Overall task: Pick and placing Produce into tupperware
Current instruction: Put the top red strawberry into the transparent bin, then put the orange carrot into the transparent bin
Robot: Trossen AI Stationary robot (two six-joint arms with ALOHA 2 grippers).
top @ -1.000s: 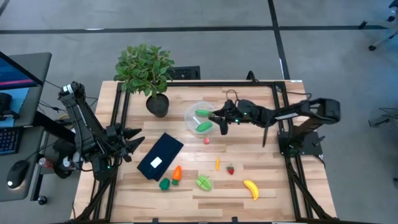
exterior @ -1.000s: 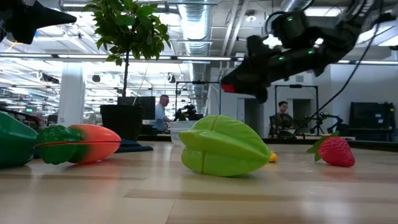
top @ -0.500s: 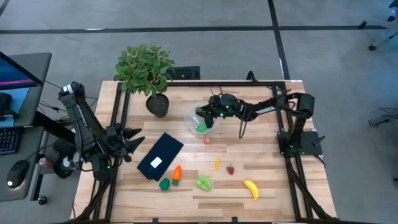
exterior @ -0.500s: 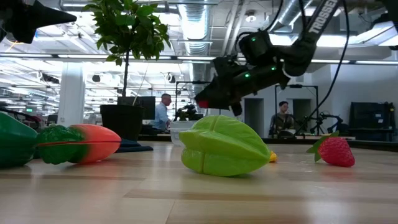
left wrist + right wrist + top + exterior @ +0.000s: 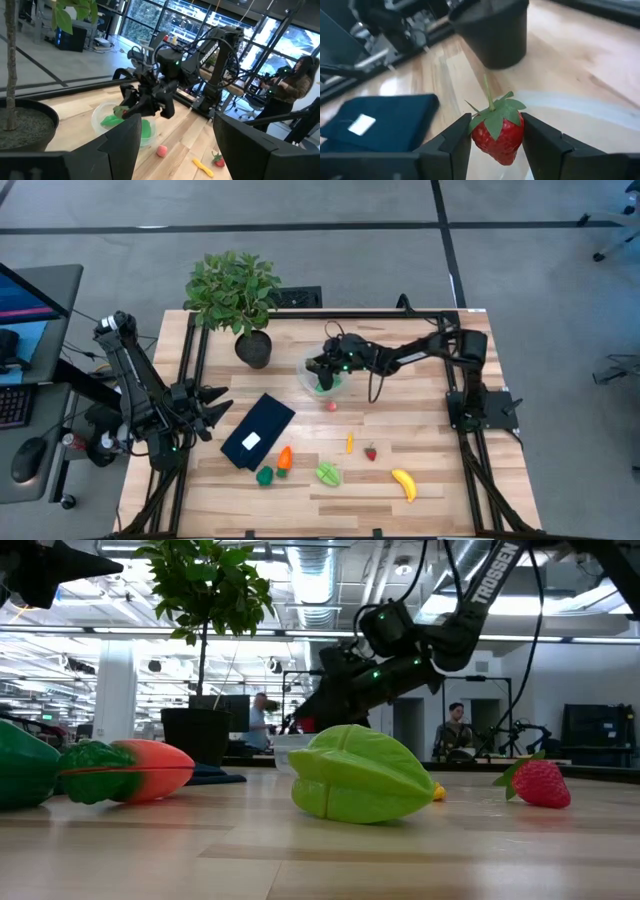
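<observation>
Upper centre of high view: right gripper [image 5: 322,369] over tupperware [image 5: 310,360]
Right jaws: clamped on strawberry [image 5: 498,134]
Tupperware: holds green pieces [image 5: 141,127]
Left gripper [image 5: 218,412]: left counter edge, jaws apart, empty

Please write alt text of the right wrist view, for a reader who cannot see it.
The right gripper holds a red strawberry between its dark fingers above the clear tupperware. Beyond are a black plant pot and a dark flat rectangle on the wooden table.

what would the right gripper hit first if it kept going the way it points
Probably the tupperware. The right gripper, shut on a strawberry, hangs over it, pointing toward the plant pot, so the tub's rim or the green pieces inside likely come first. Height above the tub is unclear.
</observation>
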